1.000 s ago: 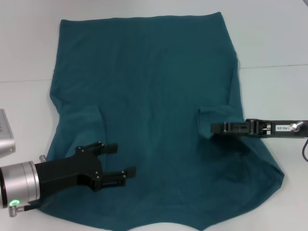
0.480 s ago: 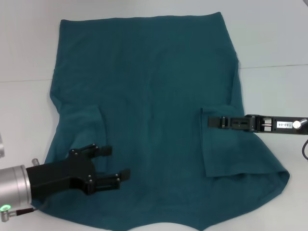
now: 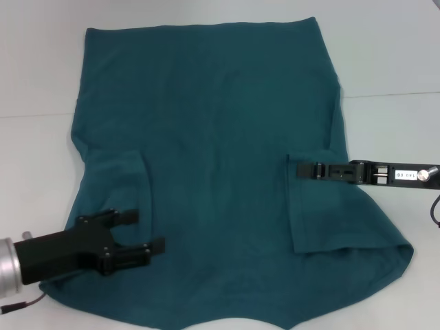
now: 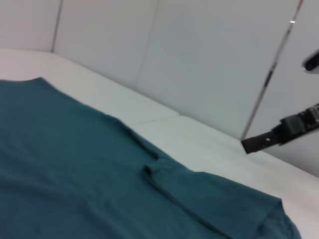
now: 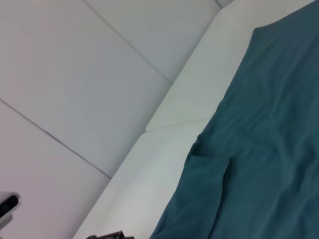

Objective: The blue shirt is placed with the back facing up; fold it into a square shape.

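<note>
Both sleeves of the blue shirt (image 3: 213, 165) lie folded inward on the white table (image 3: 385, 55). Left gripper (image 3: 141, 234) hovers wide open, empty, near-left; right gripper (image 3: 302, 169), narrow edge-on, I cannot tell.

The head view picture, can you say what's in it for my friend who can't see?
A big dark teal-blue cotton T-shirt lies spread flat on a white table, with both short sleeves folded inward over the body. The black left gripper is over the shirt's near left part, fingers open. The black right gripper reaches in at the folded right sleeve.
</note>
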Tool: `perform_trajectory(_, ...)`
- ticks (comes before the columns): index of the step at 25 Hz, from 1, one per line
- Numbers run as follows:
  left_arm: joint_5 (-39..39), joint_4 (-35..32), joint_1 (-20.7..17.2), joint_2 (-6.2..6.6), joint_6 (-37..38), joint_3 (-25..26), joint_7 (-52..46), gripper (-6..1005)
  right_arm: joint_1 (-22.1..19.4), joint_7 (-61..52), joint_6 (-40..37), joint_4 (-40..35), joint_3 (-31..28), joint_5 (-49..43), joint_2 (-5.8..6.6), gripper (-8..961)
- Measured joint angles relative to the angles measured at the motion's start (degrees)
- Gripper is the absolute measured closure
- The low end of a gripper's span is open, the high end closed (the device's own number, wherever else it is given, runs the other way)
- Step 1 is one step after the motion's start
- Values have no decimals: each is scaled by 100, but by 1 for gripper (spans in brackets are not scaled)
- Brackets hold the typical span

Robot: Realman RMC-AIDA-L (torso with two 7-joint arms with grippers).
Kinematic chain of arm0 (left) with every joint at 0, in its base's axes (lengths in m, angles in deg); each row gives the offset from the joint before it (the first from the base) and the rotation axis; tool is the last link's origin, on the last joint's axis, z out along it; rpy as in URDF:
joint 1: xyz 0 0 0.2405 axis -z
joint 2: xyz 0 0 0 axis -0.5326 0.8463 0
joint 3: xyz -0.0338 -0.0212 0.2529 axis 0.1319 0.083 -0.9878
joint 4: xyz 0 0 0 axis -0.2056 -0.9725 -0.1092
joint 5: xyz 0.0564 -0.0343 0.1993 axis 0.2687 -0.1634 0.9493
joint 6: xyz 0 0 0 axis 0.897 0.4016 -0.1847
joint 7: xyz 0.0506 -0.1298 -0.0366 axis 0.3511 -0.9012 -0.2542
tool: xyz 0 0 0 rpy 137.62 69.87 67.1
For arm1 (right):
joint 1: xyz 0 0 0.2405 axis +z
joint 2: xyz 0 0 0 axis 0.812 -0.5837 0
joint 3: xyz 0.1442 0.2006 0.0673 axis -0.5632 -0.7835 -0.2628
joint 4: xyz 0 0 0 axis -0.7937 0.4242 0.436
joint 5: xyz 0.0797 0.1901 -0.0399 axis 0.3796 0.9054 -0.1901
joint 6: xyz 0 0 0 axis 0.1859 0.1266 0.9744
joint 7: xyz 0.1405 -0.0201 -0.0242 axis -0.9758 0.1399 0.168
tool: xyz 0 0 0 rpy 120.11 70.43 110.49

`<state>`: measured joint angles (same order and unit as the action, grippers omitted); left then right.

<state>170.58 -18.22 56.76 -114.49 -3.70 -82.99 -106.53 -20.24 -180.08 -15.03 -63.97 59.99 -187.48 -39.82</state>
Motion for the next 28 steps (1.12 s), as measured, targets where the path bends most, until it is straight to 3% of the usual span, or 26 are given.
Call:
perform_trajectory(7, 112, -354, -241, 63, 22, 179, -539, 94, 6, 25, 83, 0, 3, 5, -37, 32)
perform_trajectory(12, 434, -455, -284, 120, -4, 721, -1194, 95, -5, -6, 209, 0, -16, 4, -47, 34)
perform_trajectory(28, 1582, -767, -430, 192, -46, 1474, -2397, 96, 6, -40, 340, -48, -31, 0, 24, 34)
